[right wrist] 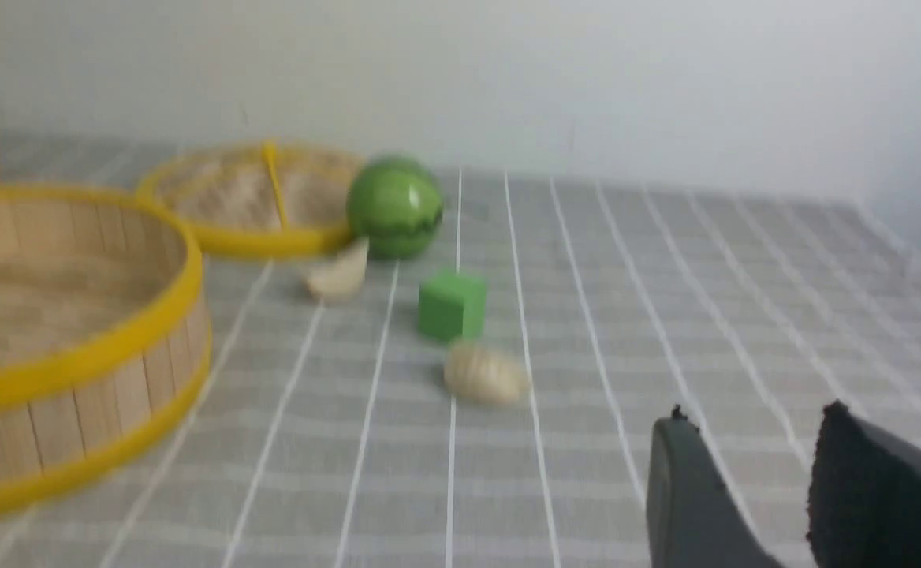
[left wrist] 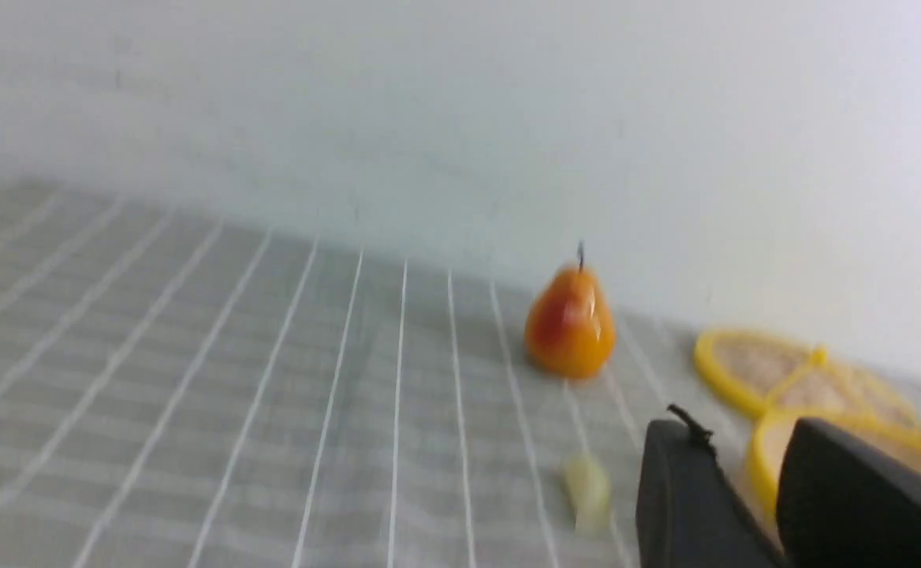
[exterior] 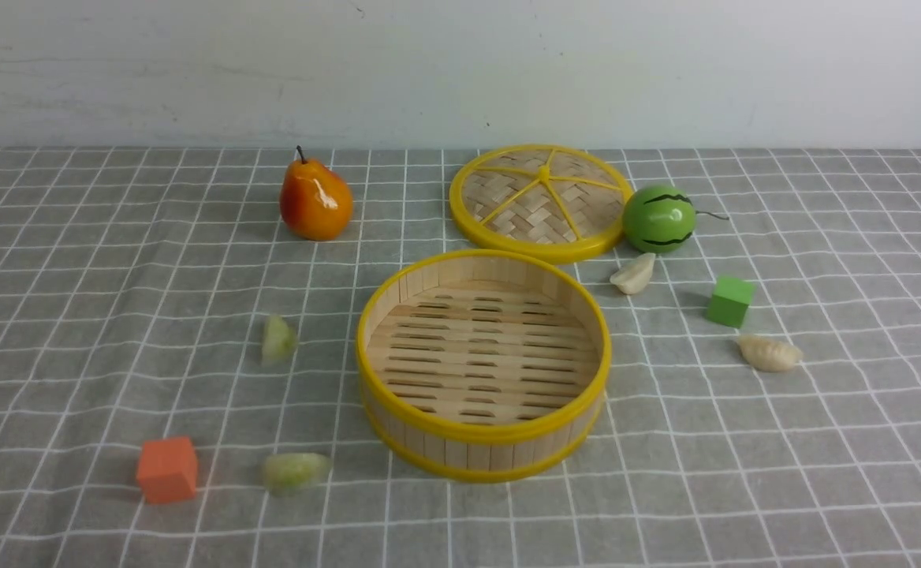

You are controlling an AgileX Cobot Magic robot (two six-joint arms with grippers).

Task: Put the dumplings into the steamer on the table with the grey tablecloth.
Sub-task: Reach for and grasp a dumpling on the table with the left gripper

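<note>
The steamer [exterior: 468, 454] stands empty in the middle of the table [exterior: 823, 473], which is covered by the grey tablecloth. Two pale green dumplings [exterior: 277, 339] [exterior: 295, 471] lie to its left. Two cream dumplings [exterior: 634, 274] [exterior: 769, 353] lie to its right. Neither arm shows in the front view. My left gripper [left wrist: 740, 426] is open and empty, with one green dumpling [left wrist: 588, 489] beside it and the steamer's rim [left wrist: 760, 457] beyond. My right gripper [right wrist: 754, 416] is open and empty above the cloth, short of a cream dumpling [right wrist: 484, 372].
A flat woven lid [exterior: 541, 201] lies behind the steamer, with a green melon ball [exterior: 658, 218] at its right. A pear [exterior: 315, 201] stands at the back left. A green cube [exterior: 730, 300] sits between the cream dumplings; an orange cube [exterior: 167, 470] sits front left.
</note>
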